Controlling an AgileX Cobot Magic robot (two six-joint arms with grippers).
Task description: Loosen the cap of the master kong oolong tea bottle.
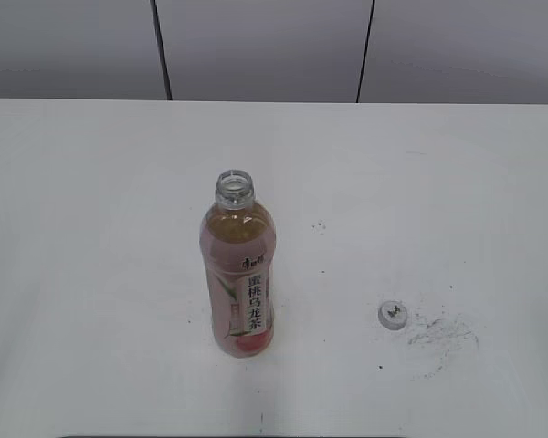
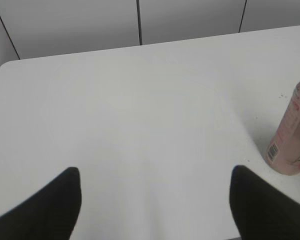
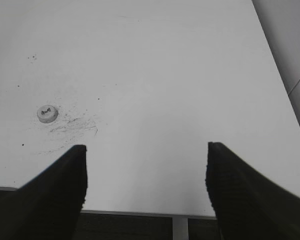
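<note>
The master kong oolong tea bottle (image 1: 240, 269) stands upright in the middle of the white table, its neck open with no cap on it. Its lower part shows at the right edge of the left wrist view (image 2: 292, 135). The cap (image 1: 393, 315) lies on the table to the bottle's right, logo up, and shows in the right wrist view (image 3: 47, 113). My left gripper (image 2: 155, 182) is open and empty, left of the bottle. My right gripper (image 3: 146, 155) is open and empty near the table's front edge, right of the cap. Neither gripper shows in the exterior view.
The white table (image 1: 91, 228) carries dark scuff marks (image 1: 443, 333) beside the cap. A grey panelled wall (image 1: 265, 46) stands behind the table. The table's front edge (image 3: 140, 212) lies just under my right gripper.
</note>
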